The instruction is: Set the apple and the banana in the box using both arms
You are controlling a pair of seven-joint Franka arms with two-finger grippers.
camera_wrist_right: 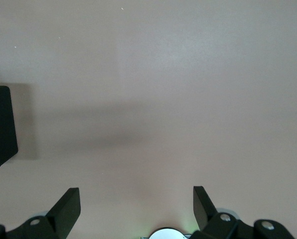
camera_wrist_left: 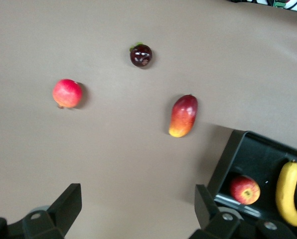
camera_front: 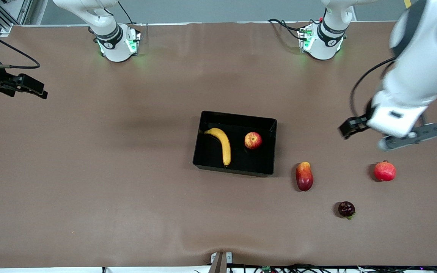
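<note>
The black box (camera_front: 203,151) sits mid-table. In it the yellow banana (camera_front: 222,144) lies at the right arm's end and the red-and-yellow apple (camera_front: 253,140) rests beside it, toward the left arm's end. My left gripper (camera_front: 412,137) hangs open and empty over bare table toward the left arm's end. The left wrist view shows my left gripper (camera_wrist_left: 137,199) with the box (camera_wrist_left: 230,159), apple (camera_wrist_left: 245,189) and banana (camera_wrist_left: 289,199) off to one side. My right gripper (camera_front: 32,88) is open and empty at the right arm's end of the table. In the right wrist view the right gripper (camera_wrist_right: 136,200) sees only a box corner (camera_wrist_right: 0,127).
Three loose fruits lie nearer to the front camera than the box, toward the left arm's end: an elongated red-and-yellow fruit (camera_front: 304,176), a pinkish-red round fruit (camera_front: 385,171) and a small dark purple fruit (camera_front: 346,209). Both arm bases stand along the table's back edge.
</note>
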